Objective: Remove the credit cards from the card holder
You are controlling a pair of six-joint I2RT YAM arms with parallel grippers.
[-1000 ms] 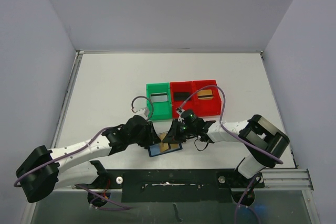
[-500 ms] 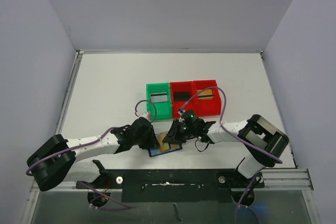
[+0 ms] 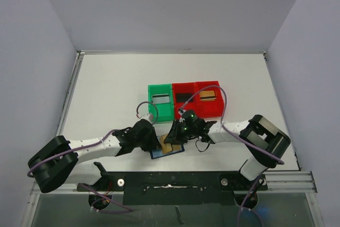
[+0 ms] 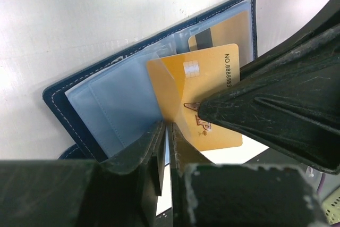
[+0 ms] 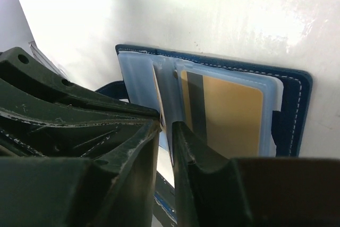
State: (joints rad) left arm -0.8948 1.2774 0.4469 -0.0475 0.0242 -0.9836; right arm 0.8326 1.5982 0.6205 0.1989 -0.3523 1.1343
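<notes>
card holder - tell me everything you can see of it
The card holder is a dark blue bifold with pale stitching, lying open and flat on the white table. Inside are translucent blue-grey plastic sleeves; one holds a striped gold card. A second gold card sticks partly out, its corner pinched by the left gripper. The right gripper straddles that card's edge.

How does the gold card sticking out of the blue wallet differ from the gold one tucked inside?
The loose card is tilted, outside the pockets; the tucked card sits straight inside the wallet. The loose card shows printed numbers; the tucked card a dark stripe. The left gripper pinches the loose card; nothing grips the tucked card. Both are gold.
</notes>
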